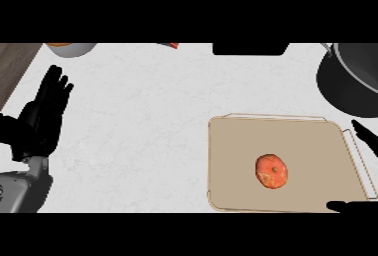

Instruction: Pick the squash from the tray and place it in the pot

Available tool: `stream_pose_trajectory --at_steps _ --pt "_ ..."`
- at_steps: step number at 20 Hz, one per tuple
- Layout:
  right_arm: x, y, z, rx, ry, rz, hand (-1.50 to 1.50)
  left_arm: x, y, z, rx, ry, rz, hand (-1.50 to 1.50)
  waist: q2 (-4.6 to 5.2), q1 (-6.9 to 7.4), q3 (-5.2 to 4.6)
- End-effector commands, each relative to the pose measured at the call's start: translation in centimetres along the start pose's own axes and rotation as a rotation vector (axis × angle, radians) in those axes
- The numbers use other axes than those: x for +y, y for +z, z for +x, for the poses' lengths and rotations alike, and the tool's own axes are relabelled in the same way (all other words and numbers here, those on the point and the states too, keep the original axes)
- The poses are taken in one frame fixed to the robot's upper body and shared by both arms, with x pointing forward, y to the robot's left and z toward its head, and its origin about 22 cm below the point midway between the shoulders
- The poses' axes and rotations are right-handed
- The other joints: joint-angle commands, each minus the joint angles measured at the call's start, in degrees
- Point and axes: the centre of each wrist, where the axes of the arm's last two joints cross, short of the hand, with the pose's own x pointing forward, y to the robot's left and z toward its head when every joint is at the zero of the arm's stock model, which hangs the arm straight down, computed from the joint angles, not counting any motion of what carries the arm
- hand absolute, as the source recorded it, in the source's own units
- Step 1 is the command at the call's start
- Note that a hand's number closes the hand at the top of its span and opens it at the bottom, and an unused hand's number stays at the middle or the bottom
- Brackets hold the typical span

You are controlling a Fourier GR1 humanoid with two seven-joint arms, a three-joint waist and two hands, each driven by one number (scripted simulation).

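Note:
An orange-red squash (271, 171) lies on the beige tray (236, 145) at the lower right of the white counter. The dark grey pot (353, 80) stands beyond the tray at the right edge, partly cut off. My right hand (365, 134) shows only as black fingers at the right edge, over the tray's right rim; another black part (351, 205) sits at the tray's near right corner. It is apart from the squash, and its fingers look spread. My left hand (40, 120) rests open at the far left, fingers up.
A light grey bowl-like object (70, 48) with something orange in it sits at the back left. A small red item (170, 45) and a black object (251, 48) lie at the back edge. A wooden strip (13, 65) runs along the far left.

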Motion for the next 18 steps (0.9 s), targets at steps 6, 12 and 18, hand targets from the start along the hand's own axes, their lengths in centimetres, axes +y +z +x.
stream_pose_trajectory --at_steps 6,12,18 --pt "1.9 -3.1 7.2 0.189 0.195 0.284 -1.50 0.1 -0.5 -1.1 -0.023 -0.002 -0.012 0.00 0.22 0.50 0.07" --pt "6.4 -2.4 8.2 0.221 0.156 0.323 -1.50 -0.4 1.2 1.2 0.002 0.005 0.007 0.00 -0.12 -0.17 0.20" --pt "6.0 -2.3 7.9 0.245 0.178 0.348 -1.50 2.3 0.8 0.5 -0.002 -0.030 0.014 0.00 -0.11 -0.35 0.20"
